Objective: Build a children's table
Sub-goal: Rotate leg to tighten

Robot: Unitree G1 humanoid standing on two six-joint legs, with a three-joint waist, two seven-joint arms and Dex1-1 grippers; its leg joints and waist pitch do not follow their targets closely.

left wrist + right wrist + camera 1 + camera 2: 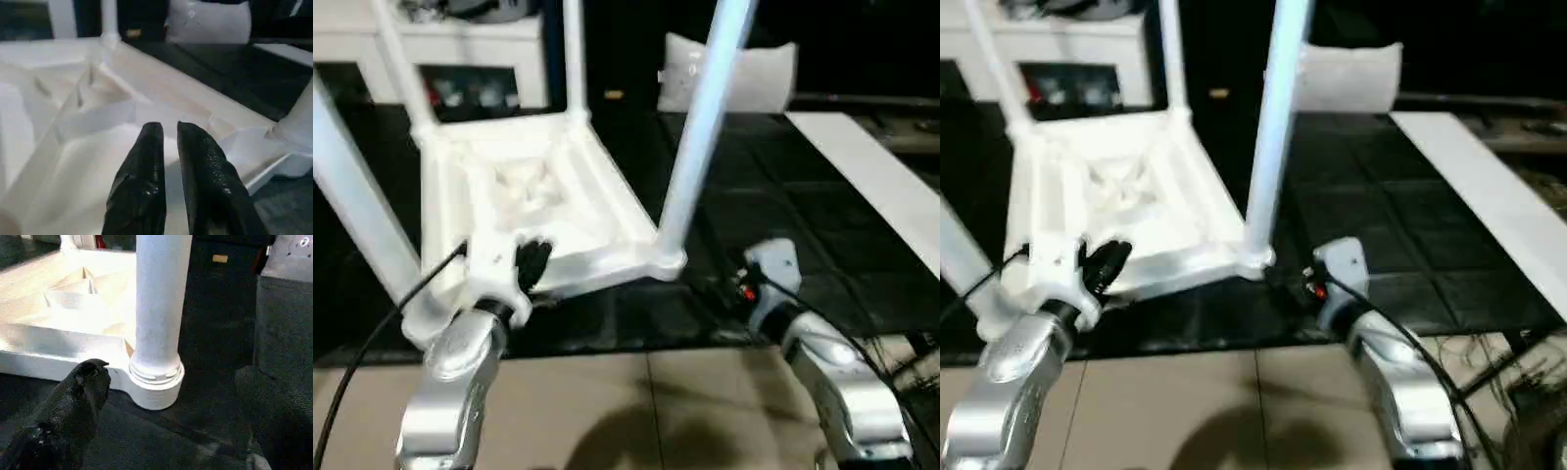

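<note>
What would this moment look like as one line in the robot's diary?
tabletop: upside down, legs socketed | left gripper: nearly shut over underside | right gripper: open beside corner socket

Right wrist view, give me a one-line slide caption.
Open right tool beside a white tapered tube leg seated in the white plastic tabletop's round corner socket.

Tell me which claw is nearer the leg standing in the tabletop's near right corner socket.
Right. The right claw sits just short of that leg, one finger on each side. The left claw is above the tabletop's near edge, further left.
</note>
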